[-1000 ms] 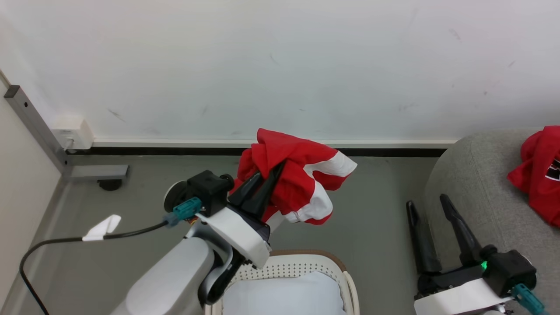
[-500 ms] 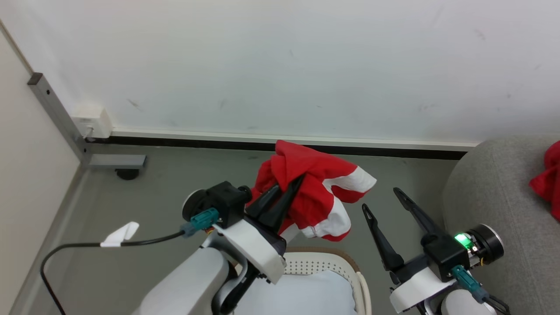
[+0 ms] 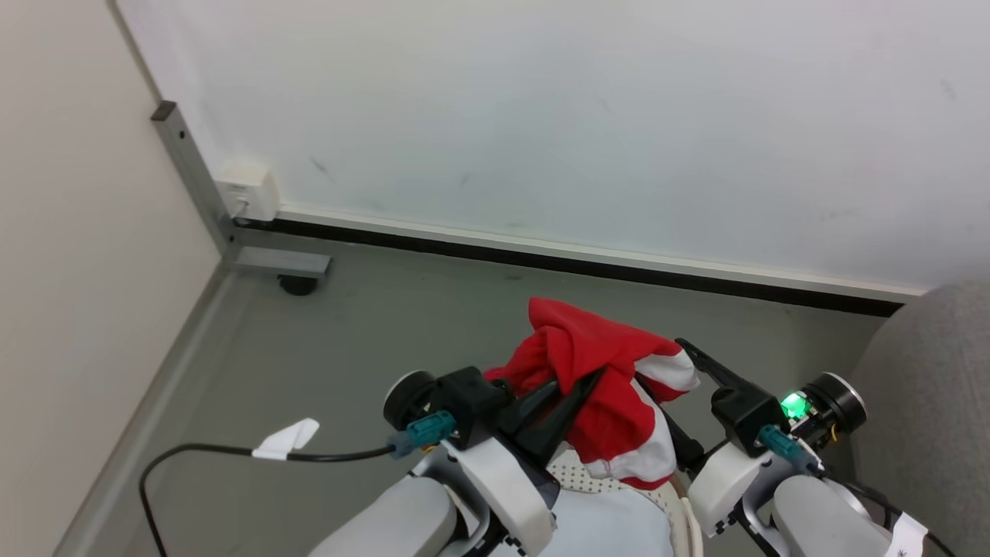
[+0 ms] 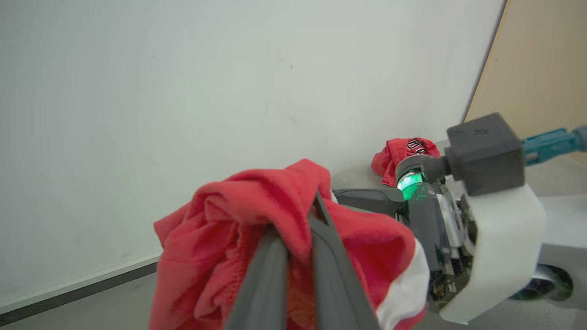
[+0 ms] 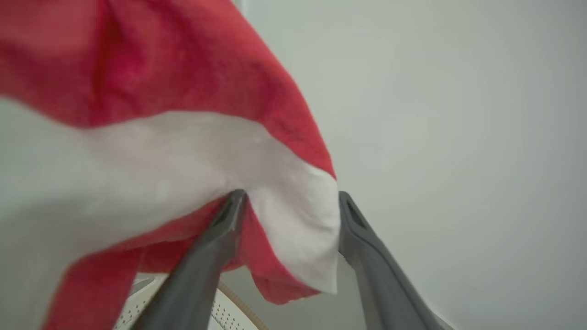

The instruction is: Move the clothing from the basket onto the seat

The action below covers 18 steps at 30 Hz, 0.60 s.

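Note:
A red garment with white bands (image 3: 595, 363) hangs bunched in the air over the basket (image 3: 578, 478), whose perforated white wall shows at the bottom edge. My left gripper (image 3: 580, 379) is shut on this clothing (image 4: 257, 206), its fingers (image 4: 321, 238) pinching a fold. My right gripper (image 3: 662, 362) is open at the garment's right side. A white band (image 5: 293, 206) of the cloth hangs between its fingers (image 5: 357, 229). The grey seat (image 3: 928, 371) lies at the right. Another red garment (image 4: 403, 151) rests on the seat.
A white wall with a dark baseboard (image 3: 588, 267) runs across the back. A grey metal post with a foot (image 3: 282, 263) and a wall box (image 3: 247, 189) stand at the back left. A black cable with a white tag (image 3: 286, 439) trails from my left wrist over grey floor.
The head camera has swung left, so the seat has slid to the right edge. My right gripper has moved left, and its open fingers now straddle the garment's white band. My left gripper still holds the garment.

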### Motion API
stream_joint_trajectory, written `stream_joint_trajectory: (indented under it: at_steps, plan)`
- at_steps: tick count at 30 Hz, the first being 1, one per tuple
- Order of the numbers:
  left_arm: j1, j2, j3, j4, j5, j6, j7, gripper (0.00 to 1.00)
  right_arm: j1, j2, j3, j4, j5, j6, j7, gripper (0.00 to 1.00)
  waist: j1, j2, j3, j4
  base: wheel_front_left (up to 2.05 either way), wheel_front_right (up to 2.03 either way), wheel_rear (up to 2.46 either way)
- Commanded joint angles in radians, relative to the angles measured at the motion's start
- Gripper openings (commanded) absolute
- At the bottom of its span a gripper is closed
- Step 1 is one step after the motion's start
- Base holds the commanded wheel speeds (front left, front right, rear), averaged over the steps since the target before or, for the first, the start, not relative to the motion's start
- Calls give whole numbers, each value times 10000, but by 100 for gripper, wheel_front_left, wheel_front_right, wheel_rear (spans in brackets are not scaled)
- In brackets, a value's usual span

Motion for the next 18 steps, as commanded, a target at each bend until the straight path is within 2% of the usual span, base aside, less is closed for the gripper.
stream_joint_trajectory:
  at_steps: [1,6,8,9,10,18]
  plan:
    - [85,-12,-36,40,138,-38,10,0,-271,-126,139,300,224,-22,7,100,0,0,7,209,0,0,0]
    - [102,-80,-171,143,122,-86,-1,0,-768,-211,947,1148,878,-22,7,100,0,0,-11,528,0,0,0]
    - [134,-91,-206,206,100,-104,-8,0,-932,-294,1268,1290,1124,-24,7,47,0,0,-36,623,0,0,0]
    - [148,-106,-222,235,88,-108,-13,0,-967,-322,1416,1318,1278,-22,7,32,0,0,-56,668,0,0,0]
    - [158,-128,-229,257,70,-104,-16,0,-1012,-375,1511,1357,1435,-24,7,0,0,0,-75,711,0,0,0]
    - [223,-108,-148,354,-42,-37,-54,0,-864,-495,1597,1163,2112,-22,7,0,0,0,-214,841,0,0,0]
